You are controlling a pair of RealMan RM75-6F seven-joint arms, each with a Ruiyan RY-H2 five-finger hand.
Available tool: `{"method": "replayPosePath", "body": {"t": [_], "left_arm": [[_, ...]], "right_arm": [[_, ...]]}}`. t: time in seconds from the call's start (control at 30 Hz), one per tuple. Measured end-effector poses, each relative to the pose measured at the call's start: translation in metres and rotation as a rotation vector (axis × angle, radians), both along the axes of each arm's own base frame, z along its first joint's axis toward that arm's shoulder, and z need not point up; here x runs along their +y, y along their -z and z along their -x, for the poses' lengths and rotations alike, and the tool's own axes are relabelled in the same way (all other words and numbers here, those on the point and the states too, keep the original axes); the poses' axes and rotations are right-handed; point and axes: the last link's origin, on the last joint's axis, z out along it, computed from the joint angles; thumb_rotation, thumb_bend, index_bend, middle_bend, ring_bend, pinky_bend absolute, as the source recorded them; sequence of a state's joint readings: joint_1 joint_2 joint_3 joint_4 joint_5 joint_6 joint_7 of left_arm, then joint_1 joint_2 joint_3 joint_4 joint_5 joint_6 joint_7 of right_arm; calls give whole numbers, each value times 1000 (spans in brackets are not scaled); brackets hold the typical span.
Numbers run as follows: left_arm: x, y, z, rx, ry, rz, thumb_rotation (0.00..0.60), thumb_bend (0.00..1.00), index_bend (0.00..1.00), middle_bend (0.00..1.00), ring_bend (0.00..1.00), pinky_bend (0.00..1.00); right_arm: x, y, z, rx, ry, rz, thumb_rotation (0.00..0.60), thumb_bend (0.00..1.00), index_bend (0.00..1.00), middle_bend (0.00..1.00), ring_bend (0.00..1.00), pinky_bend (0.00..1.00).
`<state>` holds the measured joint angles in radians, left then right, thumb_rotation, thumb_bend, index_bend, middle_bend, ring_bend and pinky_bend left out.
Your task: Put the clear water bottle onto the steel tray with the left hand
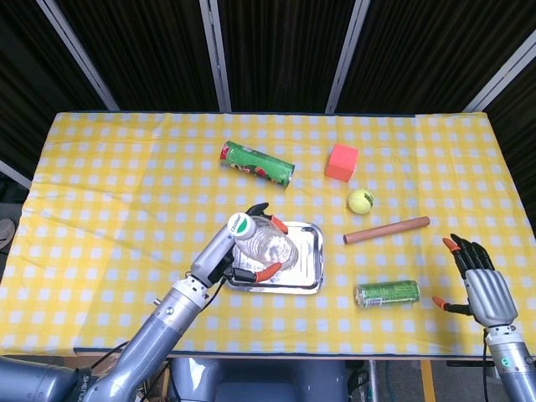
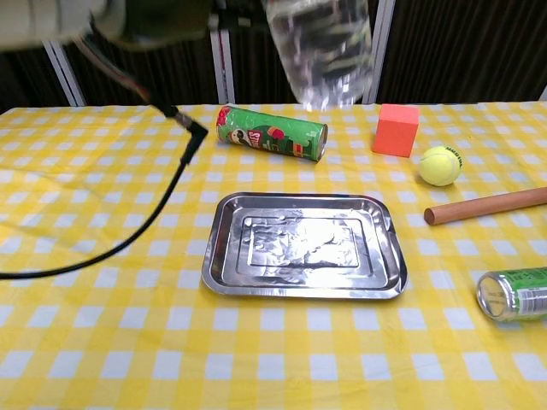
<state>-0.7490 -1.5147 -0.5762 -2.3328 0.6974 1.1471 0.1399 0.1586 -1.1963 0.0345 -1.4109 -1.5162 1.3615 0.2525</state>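
Note:
My left hand (image 1: pixel 237 254) grips the clear water bottle (image 1: pixel 266 243) and holds it in the air over the steel tray (image 1: pixel 308 266). In the chest view the bottle (image 2: pixel 320 51) hangs high above the tray (image 2: pixel 303 245), its cap cut off by the top edge, and the left hand (image 2: pixel 149 19) shows blurred at the upper left. My right hand (image 1: pixel 477 280) is open near the table's front right edge, holding nothing.
A green snack tube (image 1: pixel 256 163), an orange cube (image 1: pixel 341 162), a tennis ball (image 1: pixel 361 200) and a wooden rod (image 1: pixel 386 229) lie behind and right of the tray. A green can (image 1: pixel 387 292) lies on its side at the front right.

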Motion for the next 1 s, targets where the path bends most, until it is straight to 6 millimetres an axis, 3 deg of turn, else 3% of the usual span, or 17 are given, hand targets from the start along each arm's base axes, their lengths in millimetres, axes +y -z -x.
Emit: {"method": "replayPosePath", "body": {"t": [0.1, 0.27, 0.4, 0.73, 0.87, 1.0], "left_arm": [[5, -15, 3, 31, 0, -38, 600, 427, 444, 435, 0, 63], [4, -7, 30, 120, -62, 5, 600, 427, 445, 428, 0, 63], [3, 11, 56, 182, -118, 68, 600, 427, 444, 427, 0, 62], [23, 61, 123, 248, -206, 160, 600, 427, 444, 427, 0, 62], [22, 66, 127, 225, -200, 163, 600, 427, 444, 427, 0, 62], [19, 61, 117, 177, -178, 161, 600, 427, 447, 428, 0, 62]], "right_arm": [[1, 1, -2, 1, -6, -1, 600, 49, 37, 0, 0, 0], [1, 0, -2, 1, -6, 2, 600, 49, 37, 0, 0, 0], [1, 0, -1, 3, -1, 2, 600, 50, 38, 0, 0, 0], [0, 2, 0, 7, 3, -5, 600, 49, 37, 0, 0, 0], [0, 3, -1, 5, -1, -6, 600, 50, 38, 0, 0, 0], [1, 3, -2, 3, -6, -9, 600, 49, 37, 0, 0, 0]]}}
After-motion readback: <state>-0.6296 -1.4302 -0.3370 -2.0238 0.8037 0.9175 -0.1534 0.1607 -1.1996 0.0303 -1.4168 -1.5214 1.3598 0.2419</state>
